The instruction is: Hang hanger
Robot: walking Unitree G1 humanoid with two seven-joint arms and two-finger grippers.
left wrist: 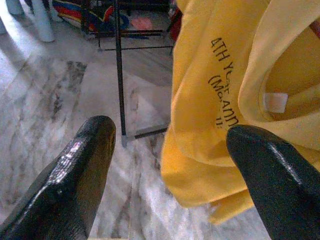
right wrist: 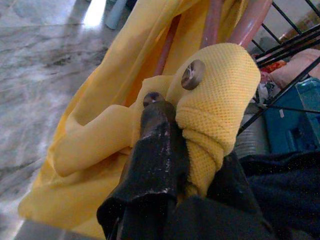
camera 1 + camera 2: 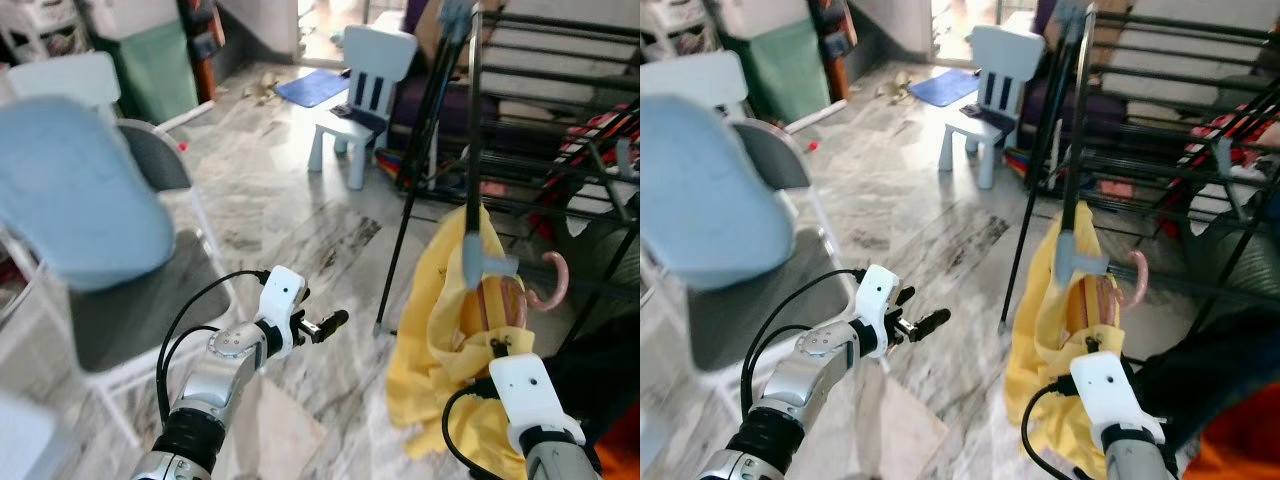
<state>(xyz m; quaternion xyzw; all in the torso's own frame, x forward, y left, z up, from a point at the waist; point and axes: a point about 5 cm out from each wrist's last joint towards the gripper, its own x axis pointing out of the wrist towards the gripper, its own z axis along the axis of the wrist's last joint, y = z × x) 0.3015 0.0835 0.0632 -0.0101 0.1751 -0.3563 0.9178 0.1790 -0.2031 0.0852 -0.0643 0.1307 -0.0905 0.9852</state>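
Lower right, the right gripper point(image 2: 165, 107) clamps the pink hanger point(image 3: 553, 283) through its yellow shirt point(image 3: 430, 350); left gripper point(image 3: 325, 324), lower centre, gapes empty.

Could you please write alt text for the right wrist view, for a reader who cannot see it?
The right gripper is clamped on bunched yellow shirt fabric wrapped around a pink hanger. Behind them are a black wire rack and marble floor.

Bright daylight from doorway point(image 3: 325, 25) at back. Shiny glare on floor point(image 3: 300, 215). Blurry near edges. Soft shadows.
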